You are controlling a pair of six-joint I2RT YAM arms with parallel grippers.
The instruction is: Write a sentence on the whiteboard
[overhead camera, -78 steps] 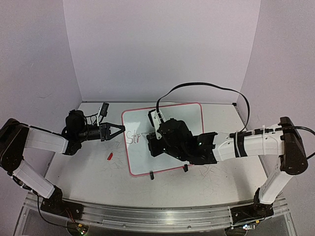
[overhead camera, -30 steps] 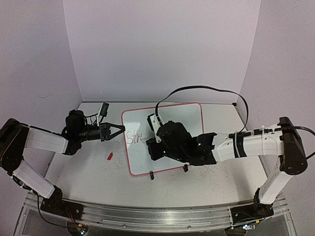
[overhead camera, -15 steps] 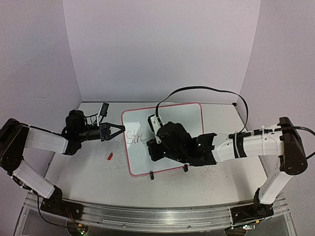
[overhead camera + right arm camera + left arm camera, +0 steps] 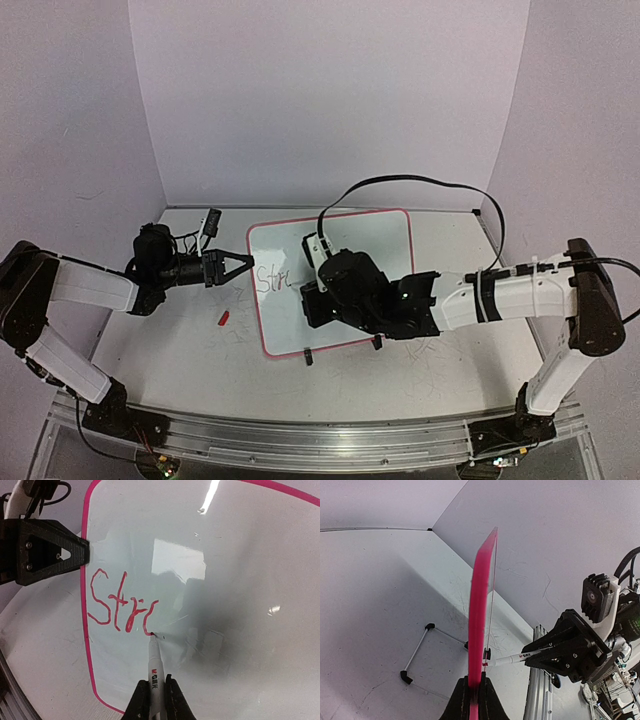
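Observation:
The whiteboard stands tilted at mid-table, white with a red-pink rim. The sentence is red lettering at its left end, reading "Str" plus a curved stroke. My left gripper is shut on the board's left rim, which shows edge-on in the left wrist view between its jaws. My right gripper is shut on a white marker with its red tip touching the board at the last stroke's end. In the top view the right wrist covers the marker.
A red marker cap lies on the table left of the board. Two black clip feet hold the board's near edge. A wire stand sits behind it. A black cable loops over the board. Purple walls enclose the table.
The red lettering has grown from "Str" by one more curved stroke. My right gripper has shifted slightly with the marker. My left gripper has not moved.

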